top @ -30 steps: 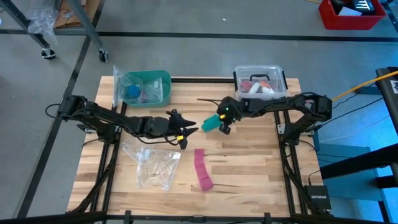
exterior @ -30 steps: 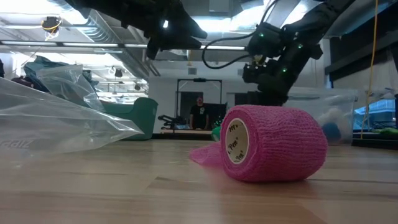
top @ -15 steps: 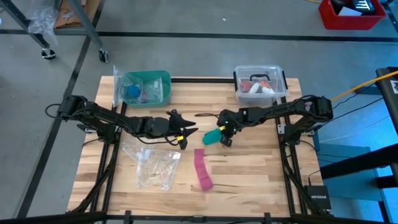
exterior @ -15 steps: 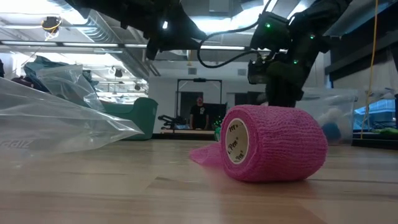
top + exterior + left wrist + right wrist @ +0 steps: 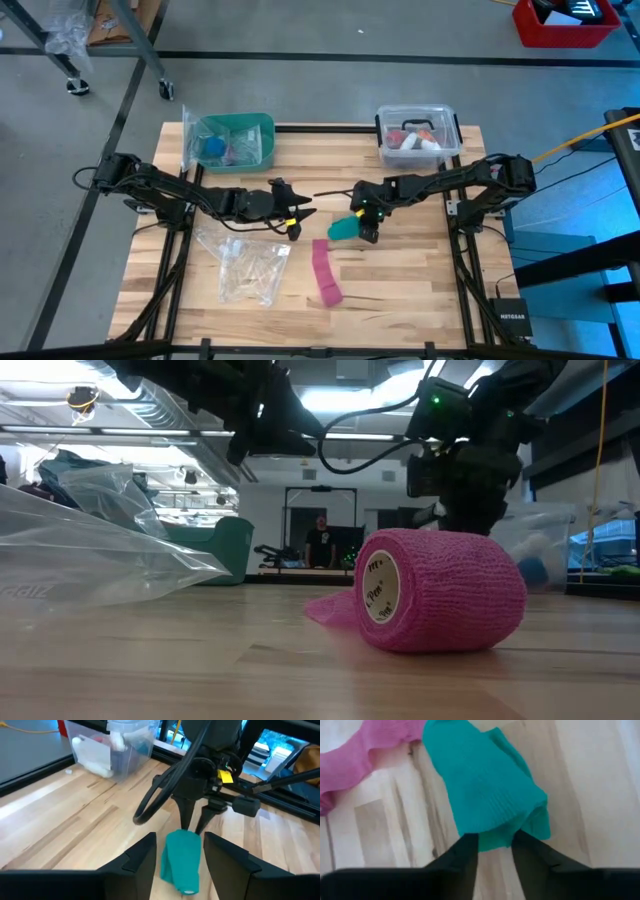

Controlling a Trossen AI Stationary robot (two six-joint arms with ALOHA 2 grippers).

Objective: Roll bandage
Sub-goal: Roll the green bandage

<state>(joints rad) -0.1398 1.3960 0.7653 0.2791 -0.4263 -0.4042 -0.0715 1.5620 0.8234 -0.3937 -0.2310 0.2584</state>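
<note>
Letting go of one end of the teal bandage (image 5: 345,227), the right gripper (image 5: 366,234) is seen low over the middle of the wooden tabletop (image 5: 400,270), its jaws opening at the cloth, which bunches out ahead of the fingers (image 5: 465,851) in the right wrist view. The bandage (image 5: 181,861) is laid on the boards just beside the loose end of the pink strip (image 5: 326,273), whose rolled part (image 5: 440,591) fills the low view. The left gripper (image 5: 294,219) is held near the bandage on its other side, jaws parted and holding nothing. A clear plastic bag (image 5: 247,267), a green bin (image 5: 232,140) and a clear box (image 5: 418,136) are also seen on the tabletop.
</note>
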